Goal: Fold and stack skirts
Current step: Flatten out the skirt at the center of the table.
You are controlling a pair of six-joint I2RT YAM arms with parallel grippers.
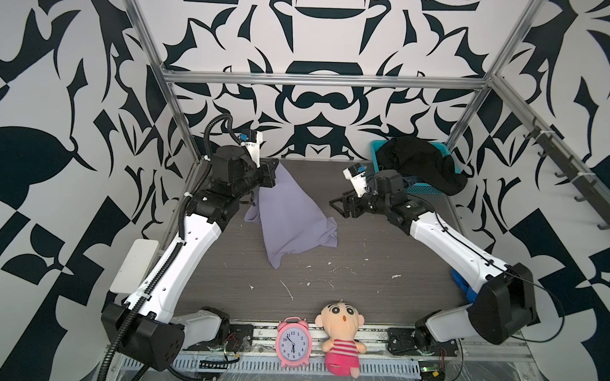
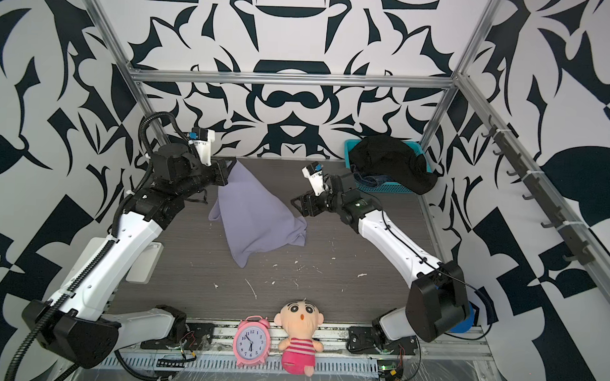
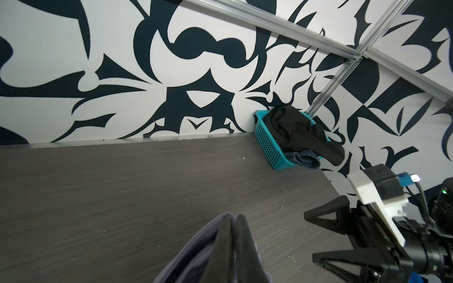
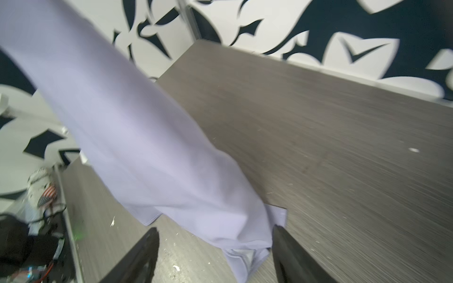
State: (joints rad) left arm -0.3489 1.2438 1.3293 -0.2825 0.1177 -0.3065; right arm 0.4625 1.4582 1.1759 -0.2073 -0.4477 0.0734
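One lavender skirt [image 1: 292, 219], corner clamped in left end effector [image 3: 234, 220], right end effector [image 1: 336, 207] spread wide, empty

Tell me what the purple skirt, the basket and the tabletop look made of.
Lavender skirt: thin matte fabric, likely light; drapes in soft folds, stitched hem. Basket: teal plastic, moulded mesh of holes. Table: grey wood-grain laminate, probably; fine printed-looking streaks.
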